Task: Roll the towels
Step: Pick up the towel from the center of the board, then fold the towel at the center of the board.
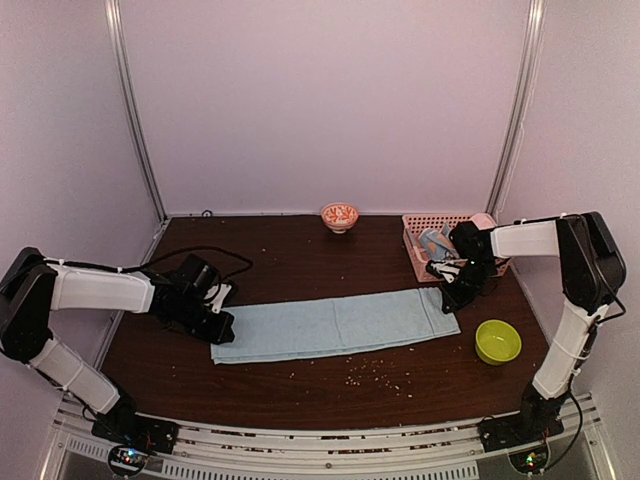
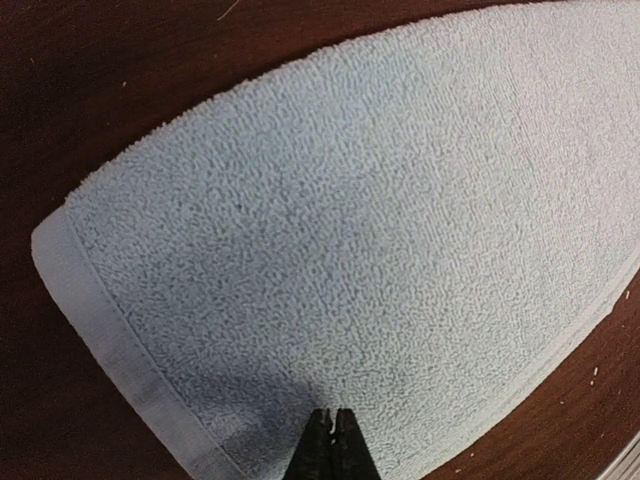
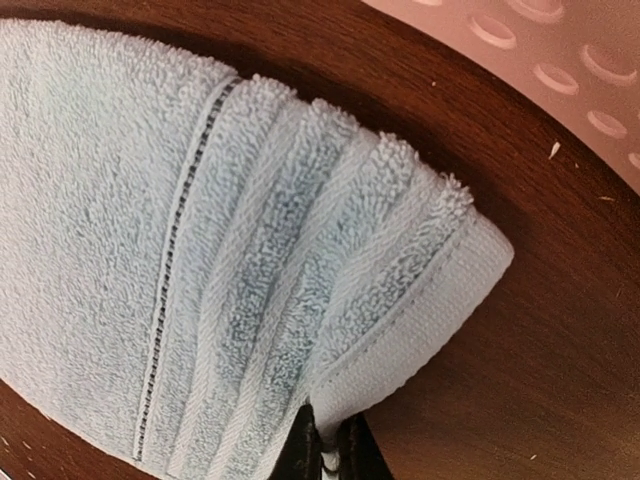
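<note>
Long plain blue towel (image 1: 335,325) lies flat across the bench (image 1: 300,262), one end at each arm. Left pincer (image 2: 333,440) fully closed, tips down on the left end just inside the hem; no cloth visible between them. Right pincer (image 3: 328,448) nipped tight on the right-end hem, cloth bunched into ridges. Second towel (image 1: 437,243) sits in pink basket (image 1: 418,266). Green bowl (image 1: 497,342) nearby.
</note>
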You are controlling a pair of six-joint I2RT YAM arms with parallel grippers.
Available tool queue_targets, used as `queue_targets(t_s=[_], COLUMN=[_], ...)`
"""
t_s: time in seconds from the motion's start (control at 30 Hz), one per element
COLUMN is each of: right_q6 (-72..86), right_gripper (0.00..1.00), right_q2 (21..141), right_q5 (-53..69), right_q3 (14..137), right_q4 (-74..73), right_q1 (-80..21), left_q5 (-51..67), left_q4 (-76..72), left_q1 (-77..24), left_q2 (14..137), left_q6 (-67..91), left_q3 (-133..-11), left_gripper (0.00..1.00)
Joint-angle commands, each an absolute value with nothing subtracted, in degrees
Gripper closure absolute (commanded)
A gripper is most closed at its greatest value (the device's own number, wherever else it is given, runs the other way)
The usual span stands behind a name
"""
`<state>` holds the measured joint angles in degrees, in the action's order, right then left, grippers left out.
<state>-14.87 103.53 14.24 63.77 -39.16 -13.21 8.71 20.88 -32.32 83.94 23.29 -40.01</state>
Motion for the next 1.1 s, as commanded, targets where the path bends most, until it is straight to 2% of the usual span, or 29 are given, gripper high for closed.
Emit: queue_targets(t_s=[0.0,0.57,0.83,1.07], right_q6=[-15.94,-17.92,-19.75,-20.0], right_gripper=[1.0,1.0,1.0,1.0], right_q2=[103.73,93.07,94.91,98.95], right_q5=[17.62,21.43,34.71,42.65], right_q3=[63.01,68.41,74.52,79.06], right_q4=[-39.19,-51.21,-56.35,-58.72], right_q1=[-13.28,-10.36,-11.85,-19.39], left_q5=[7.77,-3.64,-9.45,-11.34], left_q4=[18.89,26.6,29.01,30.13], left_q1=[-32.55,-32.48,-32.39,-29.86], left_q2=[84.71,83.91,83.96,81.52], left_q6=[23.01,24.95,26.92,30.6], left_q3=[-41.48,-43.94,-44.67,-42.37], left_gripper=[1.0,1.0,1.0,1.0])
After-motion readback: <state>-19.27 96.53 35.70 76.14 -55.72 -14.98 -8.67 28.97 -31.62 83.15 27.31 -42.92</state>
